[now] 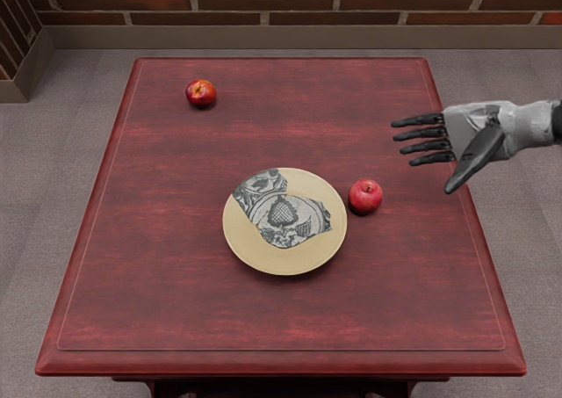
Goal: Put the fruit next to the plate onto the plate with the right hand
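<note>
Glossy dark-red wooden table [176,284] is being occupied at centre by a round tan plate [281,259] w/ grey leaf print. Grey-black right hand [457,139] is being held over the right edge, fingers spread, gripping nothing. Shiny round red apple [365,196] is lying just beside the plate's right rim, below-left of the hand, well apart. 2nd red apple [201,92] is lying far back-left.

The red table [176,301] holds a plate [294,259], near apple [365,196] and far apple [201,92].

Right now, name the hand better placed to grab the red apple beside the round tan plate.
Right: the right hand, open, hovers near the red apple by the tan plate; left arm unseen.
</note>
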Controlling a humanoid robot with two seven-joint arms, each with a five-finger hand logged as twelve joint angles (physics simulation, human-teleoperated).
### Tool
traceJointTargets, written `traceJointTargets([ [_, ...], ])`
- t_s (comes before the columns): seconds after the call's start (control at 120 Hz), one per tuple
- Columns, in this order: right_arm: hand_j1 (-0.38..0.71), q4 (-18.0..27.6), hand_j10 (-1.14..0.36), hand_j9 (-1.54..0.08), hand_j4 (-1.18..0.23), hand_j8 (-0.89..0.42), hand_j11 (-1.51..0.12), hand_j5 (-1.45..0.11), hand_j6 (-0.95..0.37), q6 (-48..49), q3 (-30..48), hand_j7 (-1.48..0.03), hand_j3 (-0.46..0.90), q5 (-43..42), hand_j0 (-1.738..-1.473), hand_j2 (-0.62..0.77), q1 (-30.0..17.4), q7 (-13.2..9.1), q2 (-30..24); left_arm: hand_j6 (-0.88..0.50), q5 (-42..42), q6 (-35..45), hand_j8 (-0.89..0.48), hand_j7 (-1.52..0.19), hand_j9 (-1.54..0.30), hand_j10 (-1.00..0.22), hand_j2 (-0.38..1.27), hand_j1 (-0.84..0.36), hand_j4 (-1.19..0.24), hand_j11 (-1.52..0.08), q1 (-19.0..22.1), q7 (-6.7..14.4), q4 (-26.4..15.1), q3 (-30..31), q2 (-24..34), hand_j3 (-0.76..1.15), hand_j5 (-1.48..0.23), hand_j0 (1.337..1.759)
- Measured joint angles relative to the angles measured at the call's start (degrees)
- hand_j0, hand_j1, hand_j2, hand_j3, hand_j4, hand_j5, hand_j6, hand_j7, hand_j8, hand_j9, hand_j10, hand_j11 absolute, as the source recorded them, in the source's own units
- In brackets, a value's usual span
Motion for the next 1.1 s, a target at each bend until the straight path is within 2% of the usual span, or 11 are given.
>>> traceJointTargets([
  [0.125,-0.32,-0.2,-0.02,-0.03,-0.02,-0.02,-0.03,-0.03,-0.02,0.0,0.1,-0.03,0.00,-0.7,-1.658,0.00,-0.1,0.0,0.5,-0.01,0.0,0.0,-0.01,-0.01,-0.01,-0.01,0.00,0.34,-0.01,-0.01,0.0,0.0,0.0,0.0,0.0,0.00,-0.01,1.658],
  [0.167,-0.32,-1.5,-0.02,-0.03,-0.02,-0.02,-0.03,-0.03,-0.02,0.0,-0.1,-0.03,0.00,-1.8,-1.658,0.00,-0.2,0.0,2.3,-0.01,0.0,0.0,-0.01,-0.01,-0.01,-0.01,0.00,0.34,-0.01,-0.01,-0.1,0.0,0.0,0.0,0.0,0.00,-0.01,1.658],
  [0.25,-0.32,-4.2,-0.02,-0.03,-0.02,-0.02,-0.03,-0.03,-0.02,0.0,-0.6,-0.03,0.00,-9.9,-1.658,0.00,0.1,0.0,6.2,-0.01,0.0,0.0,-0.01,-0.01,-0.01,-0.01,0.00,0.34,-0.01,-0.01,-0.1,0.0,0.0,0.0,0.0,0.00,-0.01,1.658],
  [0.308,-0.32,-2.2,-0.02,-0.03,-0.02,-0.02,-0.03,-0.03,-0.02,-4.0,-1.1,-0.03,0.00,-17.5,-1.658,0.00,1.6,0.0,7.7,-0.01,0.0,0.0,-0.01,-0.01,-0.01,-0.01,0.00,0.34,-0.01,-0.01,-0.1,0.0,0.0,0.0,0.0,0.00,-0.01,1.658],
  [0.35,-0.32,-0.1,-0.03,-0.03,-0.03,-0.03,-0.03,-0.03,-0.03,-8.5,-4.1,-0.03,0.00,-21.1,-1.658,0.00,4.9,0.0,7.8,-0.01,0.0,0.0,-0.01,-0.01,-0.01,-0.01,0.00,0.34,-0.01,-0.01,-0.1,0.0,0.0,0.0,0.0,0.00,-0.01,1.658],
  [0.4,-0.32,2.1,-0.03,-0.03,-0.03,-0.03,-0.03,-0.03,-0.03,-15.5,-12.5,-0.03,0.00,-23.7,-1.658,-0.01,11.3,0.0,8.5,-0.01,0.0,0.0,-0.01,-0.01,-0.01,-0.01,0.00,0.34,-0.01,-0.01,-0.1,0.0,0.0,0.0,0.0,0.00,-0.01,1.658],
  [0.542,-0.30,11.8,-0.04,-0.05,-0.04,-0.04,-0.05,-0.05,-0.04,-34.7,-32.8,-0.05,0.00,-26.3,-1.658,-0.01,26.9,0.0,11.6,-0.01,0.0,0.0,-0.01,-0.01,-0.01,-0.01,0.00,0.34,-0.01,-0.01,0.0,0.0,0.0,0.0,0.0,0.00,-0.01,1.658],
  [0.65,-0.31,16.7,-0.04,-0.04,-0.04,-0.04,-0.04,-0.04,-0.04,-44.8,-42.5,-0.04,0.00,-26.3,-1.658,-0.01,33.3,0.0,17.1,-0.01,0.0,0.0,-0.01,-0.01,-0.01,-0.01,0.00,0.34,-0.01,-0.01,-0.1,0.0,0.0,0.0,0.0,0.00,-0.01,1.658],
  [0.808,-0.31,19.0,-0.03,-0.04,-0.03,-0.03,-0.04,-0.04,-0.04,-56.9,-50.2,-0.04,0.00,-23.1,-1.658,-0.01,36.1,0.0,26.8,-0.01,0.0,0.0,-0.01,-0.01,-0.01,-0.01,0.00,0.34,-0.01,-0.01,-0.1,0.0,0.0,0.0,0.0,0.00,-0.01,1.658],
  [1.1,-0.26,21.0,-0.08,-0.10,-0.08,-0.08,-0.10,-0.10,-0.08,-68.3,-56.6,-0.10,0.00,-22.1,-1.658,-0.01,36.0,0.0,32.0,-0.01,0.0,0.0,-0.01,-0.01,-0.01,-0.01,0.00,0.34,-0.01,-0.01,-0.1,0.0,0.0,0.0,0.0,0.00,-0.01,1.658],
])
